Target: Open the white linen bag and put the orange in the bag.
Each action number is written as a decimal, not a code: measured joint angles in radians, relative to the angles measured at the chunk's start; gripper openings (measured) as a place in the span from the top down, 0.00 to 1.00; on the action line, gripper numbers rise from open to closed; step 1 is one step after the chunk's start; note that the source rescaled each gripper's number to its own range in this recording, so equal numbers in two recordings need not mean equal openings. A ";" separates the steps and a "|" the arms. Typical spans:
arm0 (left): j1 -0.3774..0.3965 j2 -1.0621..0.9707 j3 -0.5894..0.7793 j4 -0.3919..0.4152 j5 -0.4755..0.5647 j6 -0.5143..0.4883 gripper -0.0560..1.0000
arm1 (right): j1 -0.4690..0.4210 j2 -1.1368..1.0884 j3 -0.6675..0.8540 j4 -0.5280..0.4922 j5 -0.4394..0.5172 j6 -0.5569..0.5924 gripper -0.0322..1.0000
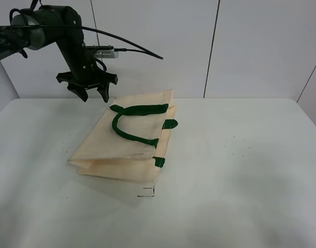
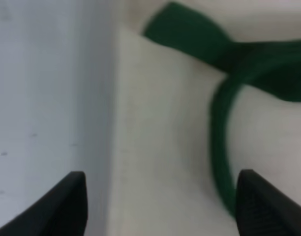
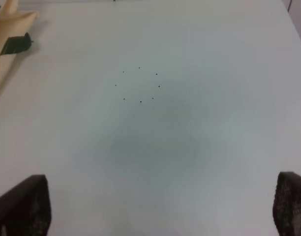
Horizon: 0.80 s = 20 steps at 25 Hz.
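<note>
The white linen bag point(image 1: 127, 147) lies flat and folded on the table, left of the middle, with its dark green handles point(image 1: 132, 126) on top and green tabs at its right edge. My left gripper point(image 1: 94, 97) hangs open just above the bag's far left corner. In the left wrist view it point(image 2: 163, 206) is open over the cream fabric point(image 2: 165, 123) beside a green handle point(image 2: 222, 132). My right gripper point(image 3: 163, 206) is open and empty over bare table; a corner of the bag point(image 3: 8, 34) with a green tab point(image 3: 15, 44) shows at that view's edge. The orange is out of view.
The white table point(image 1: 240, 170) stretches to the right of the bag, with a few small dark specks point(image 1: 240, 150). A small black corner mark point(image 1: 147, 192) sits just in front of the bag. White wall panels stand behind the table.
</note>
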 joint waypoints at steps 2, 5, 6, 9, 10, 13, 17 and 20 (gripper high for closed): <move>0.035 0.000 0.000 -0.003 0.008 0.000 0.17 | 0.000 0.000 0.000 0.000 0.000 0.000 0.00; 0.109 0.000 0.000 -0.005 0.019 -0.002 0.17 | 0.000 0.000 0.000 0.000 0.000 0.000 0.00; 0.133 0.000 0.000 -0.005 0.019 -0.002 0.17 | 0.000 0.000 0.000 0.000 0.000 0.000 0.00; 0.209 0.000 0.000 0.000 0.019 -0.003 0.17 | 0.000 0.000 0.000 0.000 0.000 0.000 0.00; 0.224 0.000 0.000 0.001 0.019 -0.004 0.17 | 0.000 0.000 0.000 0.000 0.000 0.000 0.00; 0.245 0.000 0.000 -0.004 0.019 -0.007 0.17 | 0.000 0.000 0.000 0.000 0.000 0.000 0.00; 0.243 0.000 0.000 -0.024 0.019 -0.007 0.17 | 0.000 0.000 0.000 0.000 0.000 0.000 0.00; 0.241 -0.021 0.008 -0.030 0.019 -0.007 0.17 | 0.000 0.000 0.000 0.000 0.000 0.000 0.00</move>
